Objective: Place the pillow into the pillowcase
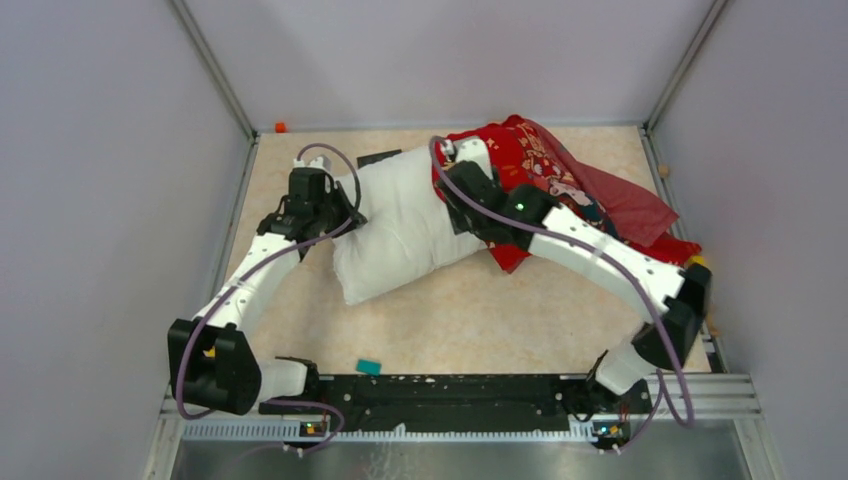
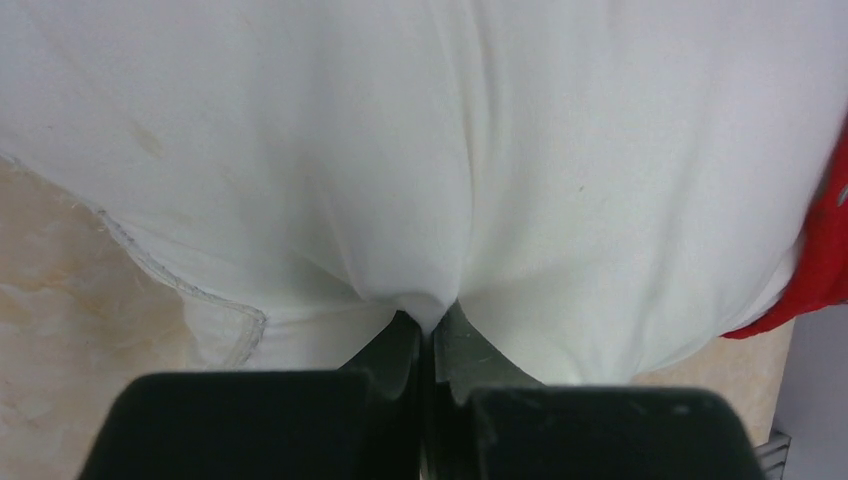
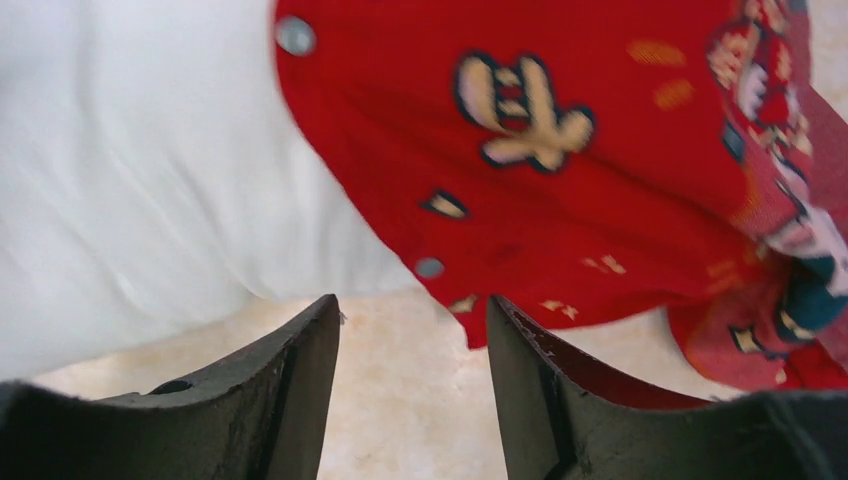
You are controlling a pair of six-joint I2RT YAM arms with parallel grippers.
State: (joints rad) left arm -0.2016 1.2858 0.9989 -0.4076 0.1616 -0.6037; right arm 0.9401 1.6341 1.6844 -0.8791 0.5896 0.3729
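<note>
My left claw is clenched on a soft fold at the left end of the pillow, likely to steady or push it. Pillow plump, white, smooth; lies on the table, right end tucked in the mouth of the pillowcase. Case thin, red, printed; silver snaps on hem. My right claw released, empty, beside that hem.

From above, the right end of the pillow disappears under the right arm and the pillowcase; how deep it sits inside is unclear. The left wrist view cuts the pillow at top and sides. The right wrist view is blurred, smearing the print. An orange speck at the back is too small to identify.
</note>
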